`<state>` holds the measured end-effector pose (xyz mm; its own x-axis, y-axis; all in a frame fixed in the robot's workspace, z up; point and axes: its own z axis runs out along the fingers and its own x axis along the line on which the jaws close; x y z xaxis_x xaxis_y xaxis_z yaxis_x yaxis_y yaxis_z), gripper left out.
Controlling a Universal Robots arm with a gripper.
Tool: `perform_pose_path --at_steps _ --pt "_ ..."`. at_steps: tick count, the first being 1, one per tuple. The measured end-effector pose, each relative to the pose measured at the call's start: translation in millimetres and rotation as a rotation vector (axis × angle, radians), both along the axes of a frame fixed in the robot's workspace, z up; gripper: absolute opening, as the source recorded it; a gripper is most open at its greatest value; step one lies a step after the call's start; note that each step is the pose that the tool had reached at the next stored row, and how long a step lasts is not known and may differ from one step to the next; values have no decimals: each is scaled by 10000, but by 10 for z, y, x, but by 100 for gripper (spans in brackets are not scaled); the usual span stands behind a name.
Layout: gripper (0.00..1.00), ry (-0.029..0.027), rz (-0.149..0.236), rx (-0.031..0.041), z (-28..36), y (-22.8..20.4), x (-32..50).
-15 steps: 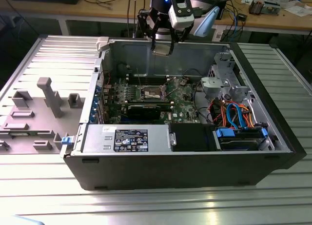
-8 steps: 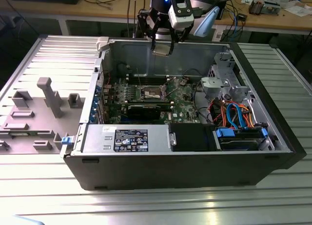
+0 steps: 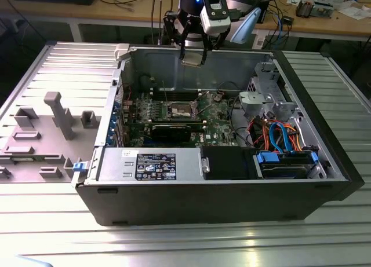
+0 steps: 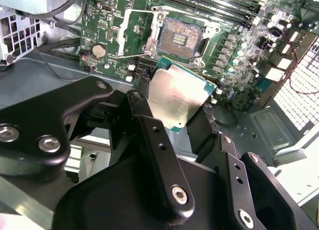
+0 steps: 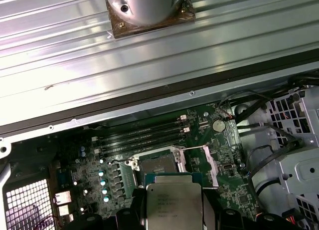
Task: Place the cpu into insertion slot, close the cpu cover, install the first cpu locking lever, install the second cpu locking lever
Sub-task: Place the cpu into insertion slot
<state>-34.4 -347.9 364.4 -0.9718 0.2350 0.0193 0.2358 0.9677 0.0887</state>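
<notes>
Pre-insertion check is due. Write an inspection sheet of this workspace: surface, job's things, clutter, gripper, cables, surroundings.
Surface: ribbed metal table carrying the open computer case.
Job's things: cpu held above the board; insertion slot empty; cpu cover swung open.
Clutter: grey fixture tray on the exterior view's left.
Grippers: gripper, fingers shut on the cpu's edges.
Cables: orange and blue cables inside the case, apart from the slot.
Surroundings: wooden workbench behind the case.
</notes>
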Motion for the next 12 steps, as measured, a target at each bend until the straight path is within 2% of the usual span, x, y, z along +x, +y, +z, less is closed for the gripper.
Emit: perform_pose_path --at_steps 2,7,12 --pt "55 -1 -92 0 0 0 0" --pt "55 0 -771 -1 -5 0 0" --pt "55 0 -1017 0 -6 0 -7"
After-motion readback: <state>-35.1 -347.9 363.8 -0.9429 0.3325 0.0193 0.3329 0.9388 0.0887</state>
